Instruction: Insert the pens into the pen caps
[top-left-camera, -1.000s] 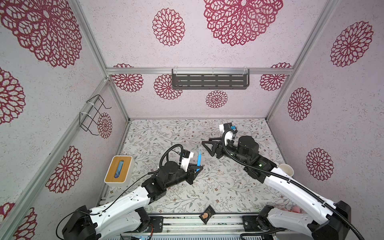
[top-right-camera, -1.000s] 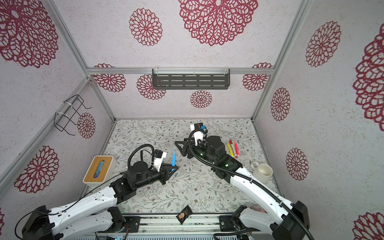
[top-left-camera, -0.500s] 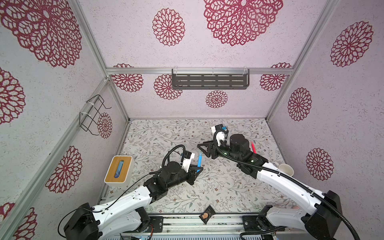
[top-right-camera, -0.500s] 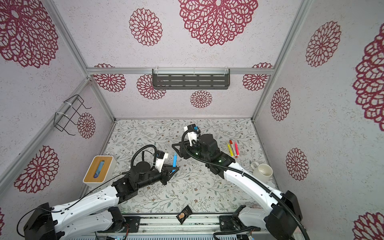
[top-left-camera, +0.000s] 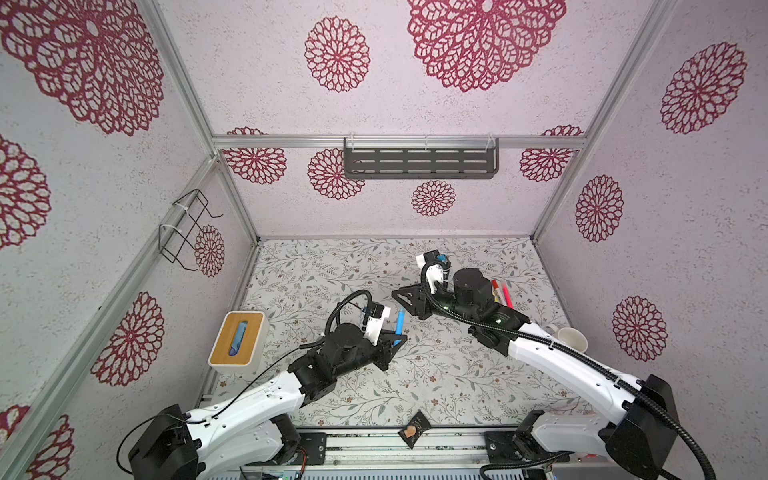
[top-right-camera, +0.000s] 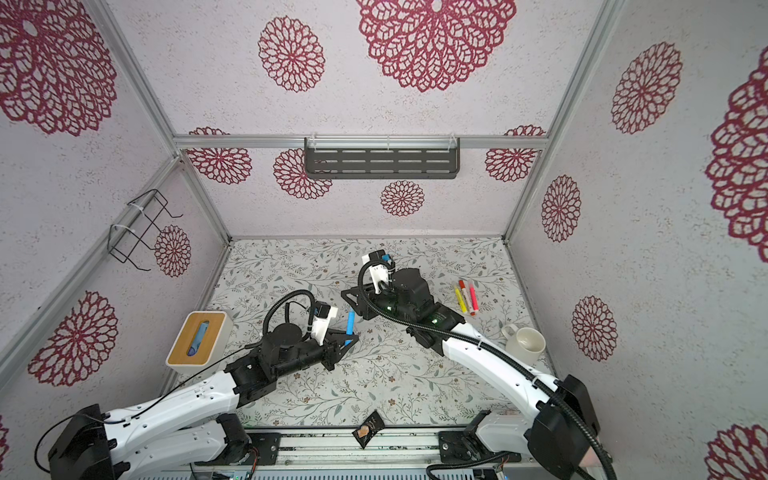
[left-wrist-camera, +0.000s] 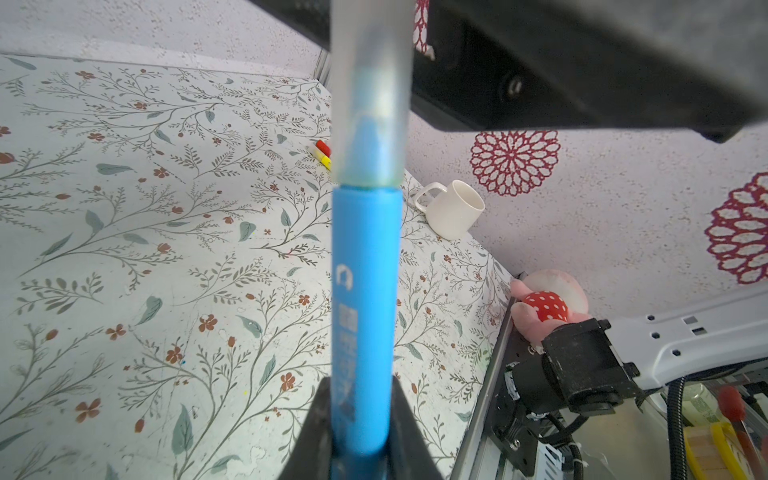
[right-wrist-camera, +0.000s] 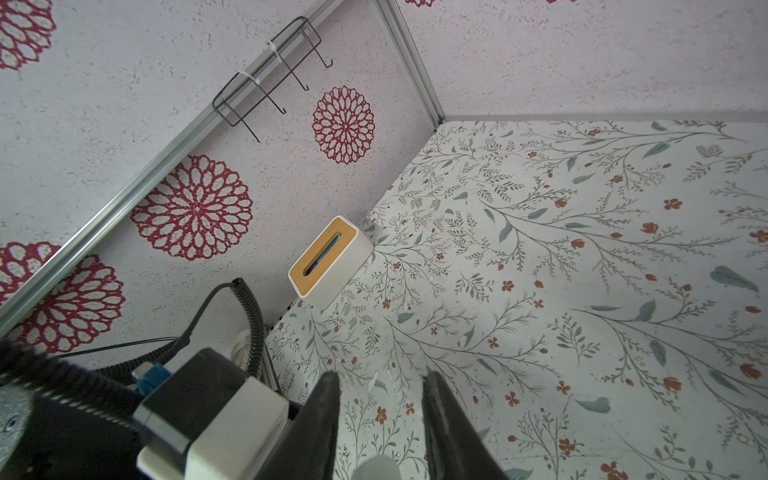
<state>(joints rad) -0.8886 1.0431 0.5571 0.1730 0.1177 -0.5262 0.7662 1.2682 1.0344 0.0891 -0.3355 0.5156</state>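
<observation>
Near the middle of the floral table (top-left-camera: 436, 374), the left gripper (left-wrist-camera: 357, 432) is clenched on the lower barrel of the blue pen (left-wrist-camera: 365, 291), with its dark jaws pressed against either side of the shaft. The pen stands close to upright and clear of the tabletop. In both top views it shows as a short bright-blue stick rising from that gripper. White printed marks run down its barrel. A frosted cap (left-wrist-camera: 370, 95), see-through enough to show the darker blue tip inside, sits over the pen's upper end with its rim down against the shoulder of the barrel.

The right gripper (right-wrist-camera: 382, 376) comes in from the opposite side at the height of that capped end. In the right wrist view its jaws stand partly apart, and a pale rounded end (right-wrist-camera: 375, 467) shows low between them with a gap on each side. That view alone does not show what the end belongs to. In the left wrist view the gripper's black body is a blur just beside the cap, and I cannot tell whether the two touch.

Well apart, toward the right of the table, the yellow pen (top-right-camera: 459, 301), orange-red pen (top-right-camera: 464, 293) and pink pen (top-right-camera: 472, 300) lie side by side, near a white mug (top-right-camera: 524, 344)
</observation>
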